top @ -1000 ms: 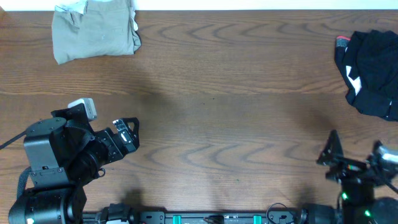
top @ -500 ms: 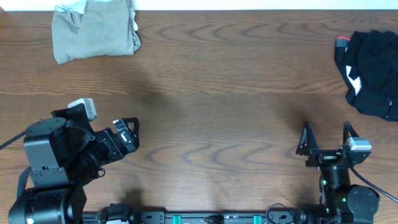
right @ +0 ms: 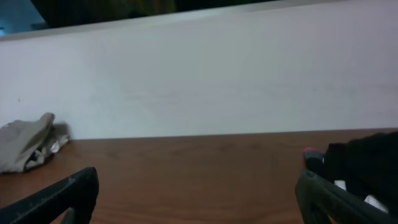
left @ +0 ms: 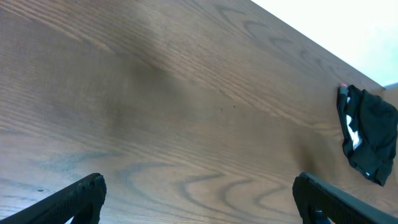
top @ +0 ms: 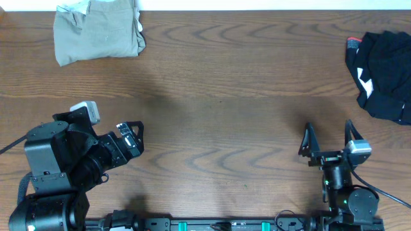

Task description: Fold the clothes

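Note:
A folded khaki-grey garment (top: 97, 32) lies at the table's far left corner; the right wrist view shows it small at the left (right: 28, 149). A crumpled black garment (top: 384, 74) with white and red bits sits at the far right edge, also seen in the left wrist view (left: 370, 140) and the right wrist view (right: 367, 162). My left gripper (top: 133, 136) rests open at the near left, nothing between its fingers. My right gripper (top: 329, 136) stands open at the near right, pointing toward the far wall, empty.
The brown wooden table (top: 225, 96) runs up to a white wall (right: 205, 81) at the far edge. A black rail with green marks (top: 212, 224) lines the near edge between the two arm bases.
The right arm has swung from the right edge to the left and turned its open jaws toward the far wall. The left arm and both garments stayed put.

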